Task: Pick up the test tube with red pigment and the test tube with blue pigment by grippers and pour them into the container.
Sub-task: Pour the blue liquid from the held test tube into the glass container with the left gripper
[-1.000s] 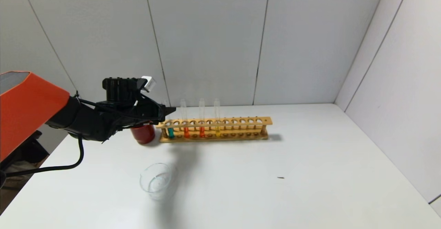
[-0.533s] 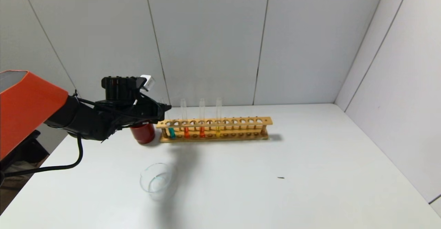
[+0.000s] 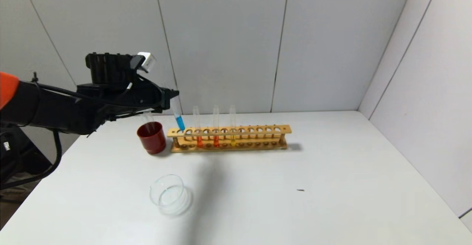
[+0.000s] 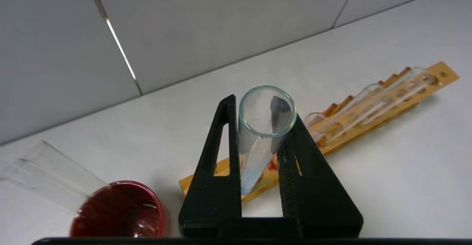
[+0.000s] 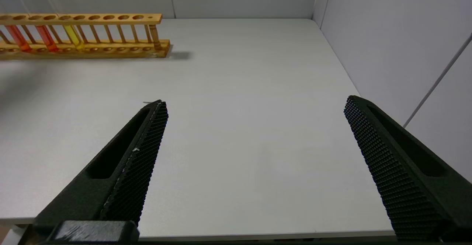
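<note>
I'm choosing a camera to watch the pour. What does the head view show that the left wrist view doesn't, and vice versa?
Only head view: the container near the table's front, and the blue liquid in the test tube with blue pigment above the rack.
Only left wrist: the tube's open mouth between the left hand's fingers.
Both: held tube, rack, red cup.

A: What colours are on the white tabletop (image 3: pixel 332 171)?

B: A tan wooden rack (image 3: pixel 258 130) holds tubes of orange-red (image 3: pixel 199 141), deeper red (image 3: pixel 216 141) and yellow (image 3: pixel 233 140) liquid. At its 9 o'clock is a dark red cup (image 3: pixel 151 137).

A: And the raised tube?

B: The test tube with blue pigment (image 3: pixel 179 121) shows bright blue, held in the black left tool (image 4: pixel 262 127). The glass dish (image 3: pixel 167 194) is clear. The right tool (image 5: pixel 254 112) is black with a dotted grid texture.
</note>
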`<control>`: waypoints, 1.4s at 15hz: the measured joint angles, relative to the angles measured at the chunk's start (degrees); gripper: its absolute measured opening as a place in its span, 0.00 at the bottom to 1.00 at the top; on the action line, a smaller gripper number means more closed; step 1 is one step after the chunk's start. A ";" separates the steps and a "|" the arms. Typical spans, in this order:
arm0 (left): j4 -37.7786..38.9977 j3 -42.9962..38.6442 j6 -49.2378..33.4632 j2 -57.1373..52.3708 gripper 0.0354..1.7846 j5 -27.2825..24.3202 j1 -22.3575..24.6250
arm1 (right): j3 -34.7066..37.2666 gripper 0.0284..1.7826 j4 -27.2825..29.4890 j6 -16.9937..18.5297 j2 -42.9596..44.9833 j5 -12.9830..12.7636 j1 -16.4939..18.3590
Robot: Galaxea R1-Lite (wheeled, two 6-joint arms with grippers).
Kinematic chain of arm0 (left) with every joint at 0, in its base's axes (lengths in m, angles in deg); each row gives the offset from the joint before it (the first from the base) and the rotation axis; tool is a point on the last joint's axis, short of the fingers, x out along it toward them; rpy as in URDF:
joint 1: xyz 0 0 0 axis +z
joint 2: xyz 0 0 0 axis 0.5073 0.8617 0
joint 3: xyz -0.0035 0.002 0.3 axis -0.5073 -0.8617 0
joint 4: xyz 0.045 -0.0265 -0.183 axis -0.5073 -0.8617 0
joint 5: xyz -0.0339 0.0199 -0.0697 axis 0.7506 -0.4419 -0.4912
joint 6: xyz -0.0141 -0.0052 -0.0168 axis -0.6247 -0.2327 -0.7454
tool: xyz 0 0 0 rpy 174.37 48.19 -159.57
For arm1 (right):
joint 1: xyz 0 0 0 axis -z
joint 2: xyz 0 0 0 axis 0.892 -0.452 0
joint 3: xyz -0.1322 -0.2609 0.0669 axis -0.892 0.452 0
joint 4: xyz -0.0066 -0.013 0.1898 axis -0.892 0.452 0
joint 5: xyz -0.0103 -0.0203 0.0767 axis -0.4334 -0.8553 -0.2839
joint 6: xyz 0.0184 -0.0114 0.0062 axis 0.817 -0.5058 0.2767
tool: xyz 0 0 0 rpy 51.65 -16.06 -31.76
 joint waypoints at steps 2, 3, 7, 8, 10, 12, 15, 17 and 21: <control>-1.84 0.00 0.66 -4.24 0.17 0.05 0.40 | 0.00 0.98 0.00 0.02 0.00 0.02 -0.02; -3.19 -0.37 1.76 -6.51 0.17 0.05 0.85 | 0.00 0.98 0.00 0.00 0.00 0.02 0.02; -4.29 -9.05 10.23 -14.03 0.17 -0.69 5.73 | 0.00 0.98 0.00 0.02 0.00 0.02 -0.02; -4.27 -11.89 13.81 -15.75 0.17 -1.52 7.96 | 0.00 0.98 0.00 0.02 0.00 0.00 -0.02; -4.30 -17.29 21.50 -18.86 0.17 -4.56 12.01 | 0.00 0.98 0.00 0.02 0.00 0.02 -0.02; -4.44 -20.89 28.86 -21.39 0.17 -7.56 14.65 | 0.00 0.98 0.00 0.02 0.00 0.00 -0.02; -4.99 -24.62 34.65 -24.92 0.17 -8.57 15.38 | 0.00 0.98 0.00 0.02 0.00 0.00 -0.02; -5.05 -27.40 37.57 -27.43 0.17 -8.66 15.42 | 0.00 0.98 0.00 0.02 0.00 0.02 -0.02; -4.66 -33.35 44.00 -30.05 0.17 -8.78 14.40 | 0.00 0.98 0.00 0.02 0.00 0.00 0.00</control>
